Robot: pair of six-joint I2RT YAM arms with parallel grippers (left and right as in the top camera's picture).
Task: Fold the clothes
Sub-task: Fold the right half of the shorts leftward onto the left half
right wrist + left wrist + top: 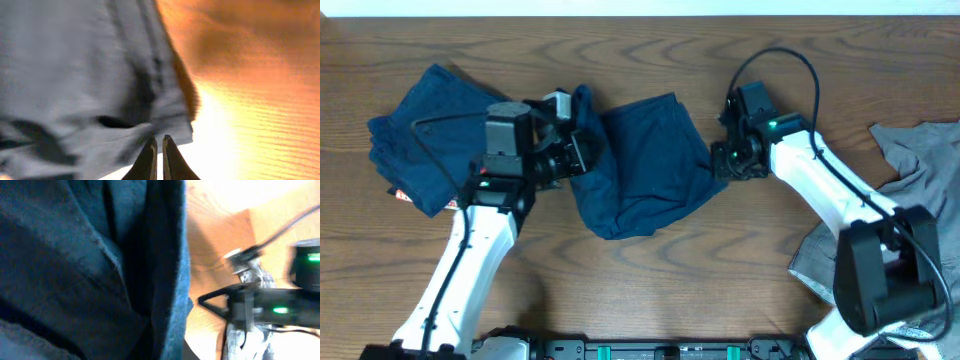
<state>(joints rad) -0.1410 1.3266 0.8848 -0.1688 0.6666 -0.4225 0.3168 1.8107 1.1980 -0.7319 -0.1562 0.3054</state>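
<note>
A dark blue garment lies crumpled in the middle of the table. My left gripper is shut on its left edge, which is bunched and lifted; in the left wrist view the blue cloth fills the left side of the frame and hides the fingers. My right gripper is at the garment's right corner. In the right wrist view its fingers are shut just over the cloth's edge, which looks washed-out grey there.
A stack of folded dark blue clothes sits at the far left. A heap of grey clothes lies at the right edge, running down to the front right. Bare wooden table lies in front.
</note>
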